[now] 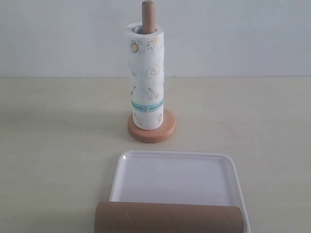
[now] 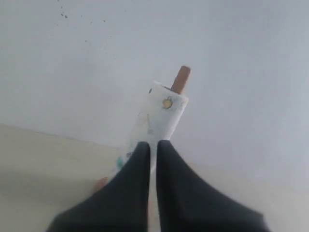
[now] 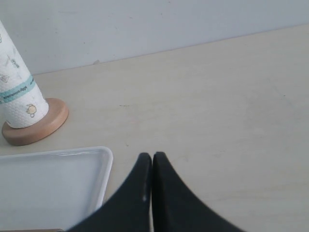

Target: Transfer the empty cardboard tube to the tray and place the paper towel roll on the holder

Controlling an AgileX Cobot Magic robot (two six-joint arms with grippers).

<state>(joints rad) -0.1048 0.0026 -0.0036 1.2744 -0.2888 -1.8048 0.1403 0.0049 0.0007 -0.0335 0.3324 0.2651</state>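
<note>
The paper towel roll (image 1: 146, 77) stands upright on the wooden holder (image 1: 152, 127), whose rod tip (image 1: 148, 12) pokes out above it. The brown cardboard tube (image 1: 167, 217) lies on its side across the near edge of the white tray (image 1: 172, 177). Neither gripper shows in the exterior view. My left gripper (image 2: 153, 145) is shut and empty, with the paper towel roll (image 2: 161, 116) and rod (image 2: 181, 79) beyond its tips. My right gripper (image 3: 152, 157) is shut and empty above the table, beside a corner of the tray (image 3: 104, 159); the roll (image 3: 17, 92) and holder base (image 3: 41, 126) lie farther off.
A pale beige tabletop (image 1: 252, 121) runs to a plain white wall (image 1: 233, 39) behind the holder. Nothing else stands on the table.
</note>
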